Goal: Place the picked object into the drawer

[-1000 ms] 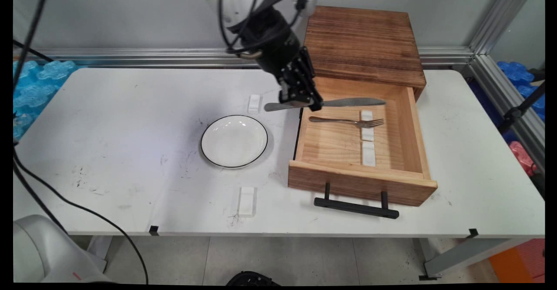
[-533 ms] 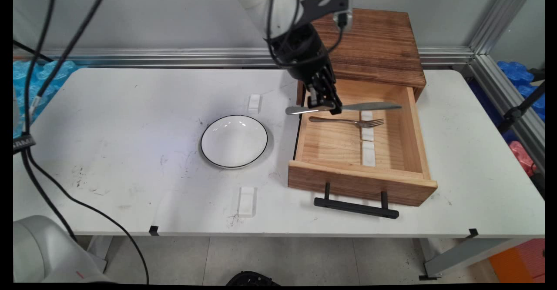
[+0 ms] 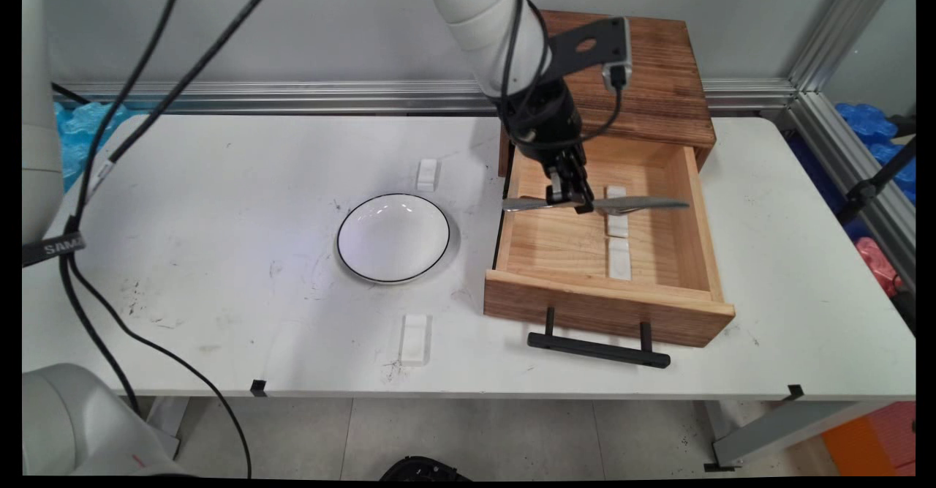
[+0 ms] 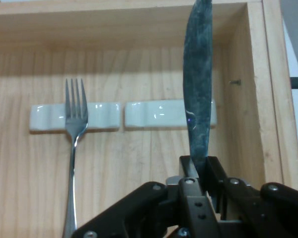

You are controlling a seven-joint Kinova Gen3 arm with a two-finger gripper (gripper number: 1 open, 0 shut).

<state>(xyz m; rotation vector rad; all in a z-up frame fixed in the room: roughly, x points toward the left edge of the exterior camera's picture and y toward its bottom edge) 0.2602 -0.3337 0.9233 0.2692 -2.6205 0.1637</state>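
Near the front edge of the table (image 3: 219, 356), left of the middle, lies a small white block (image 3: 414, 338). Behind it, toward the table's middle, stands a white plate with a dark rim (image 3: 393, 237), and a second small white block (image 3: 427, 174) lies beyond the plate toward the back edge.

On the right half of the table the wooden drawer (image 3: 607, 312) is pulled out of its wooden box (image 3: 643, 71), with the black handle (image 3: 598, 349) pointing to the front edge, so its inside is open from above. Two white cutlery rests (image 4: 169, 113) lie in a row on the drawer floor, and a fork (image 4: 75, 129) lies with its neck across one of them, the tines lifted off the wood.

Over the drawer hangs the gripper (image 3: 572, 197), its fingers closed on a table knife (image 4: 198, 89) near the handle end, so the blade sticks out level toward the drawer's right wall. In the hand view the blade crosses above the free rest, parallel to the fork and beside it. It does not touch the rest. The knife is plain grey metal with a long, rounded blade and a dull, mottled surface.
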